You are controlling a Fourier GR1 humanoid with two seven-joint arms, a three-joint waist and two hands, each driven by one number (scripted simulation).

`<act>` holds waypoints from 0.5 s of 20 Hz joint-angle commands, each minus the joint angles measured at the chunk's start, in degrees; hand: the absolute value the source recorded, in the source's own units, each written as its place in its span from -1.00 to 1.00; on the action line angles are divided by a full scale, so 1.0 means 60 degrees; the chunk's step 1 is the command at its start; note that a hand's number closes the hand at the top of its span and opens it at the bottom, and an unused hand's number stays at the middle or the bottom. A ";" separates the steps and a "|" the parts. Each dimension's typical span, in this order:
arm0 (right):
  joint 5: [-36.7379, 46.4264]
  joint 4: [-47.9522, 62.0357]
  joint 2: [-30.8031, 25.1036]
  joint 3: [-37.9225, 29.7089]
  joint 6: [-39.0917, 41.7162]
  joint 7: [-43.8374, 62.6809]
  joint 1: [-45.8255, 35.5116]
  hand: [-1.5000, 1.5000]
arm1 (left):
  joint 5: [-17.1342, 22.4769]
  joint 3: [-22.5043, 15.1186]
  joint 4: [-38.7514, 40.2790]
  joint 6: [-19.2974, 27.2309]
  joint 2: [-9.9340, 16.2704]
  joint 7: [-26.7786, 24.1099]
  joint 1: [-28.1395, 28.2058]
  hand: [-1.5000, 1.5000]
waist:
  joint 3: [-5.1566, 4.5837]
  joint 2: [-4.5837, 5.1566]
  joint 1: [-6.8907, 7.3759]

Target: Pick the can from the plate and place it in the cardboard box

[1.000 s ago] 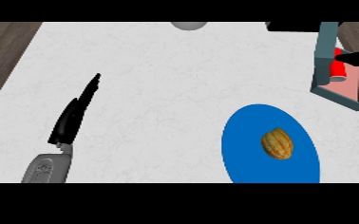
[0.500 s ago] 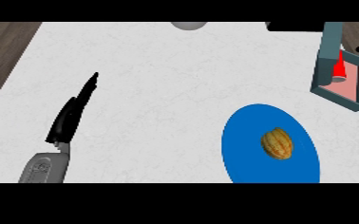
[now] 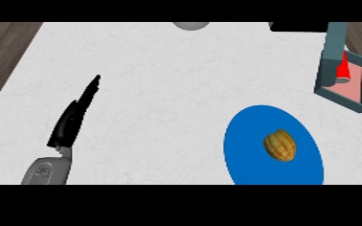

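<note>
The left robot hand [image 3: 74, 115] lies at the lower left of the white bench [image 3: 163, 76], its black fingers straight and together, holding nothing; the right robot hand does not show. On the blue plate [image 3: 247, 158] at the lower right sits a brownish-orange ribbed object [image 3: 280, 145], well apart from that hand. At the right edge stands the box [image 3: 332, 52] with teal walls and a pink floor, a red can [image 3: 344, 72] inside it.

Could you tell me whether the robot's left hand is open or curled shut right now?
Open. The left hand lies over the white counter with its fingers stretched straight, pointing away from the robot, holding nothing.
</note>
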 commanded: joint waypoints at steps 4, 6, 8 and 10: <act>-0.1096 0.1012 -0.1023 -0.0819 0.0545 -0.1663 0.1077 -1.00 | -0.0103 0.0129 0.0285 0.0116 0.0024 0.0138 -0.0440 0.00 | 0.0002 0.0010 -0.0088; -0.1258 0.1482 -0.1397 -0.0924 0.0765 -0.1782 0.1190 -1.00 | 0.0150 0.0164 -0.0090 -0.0201 0.0178 -0.0233 0.0143 0.00 | 0.0013 0.0015 0.0041; -0.1263 0.1672 -0.1280 -0.0787 0.0334 -0.2059 0.1205 -1.00 | -0.0081 0.0016 0.0461 -0.0010 -0.0040 -0.0225 -0.0199 0.00 | 0.0008 0.0021 0.0011; -0.1411 0.1817 -0.1500 -0.0828 0.0786 -0.2307 0.1733 -1.00 | -0.0056 -0.0111 -0.0210 -0.0065 -0.0067 -0.0217 0.0335 0.00 | 0.0010 -0.0006 0.0030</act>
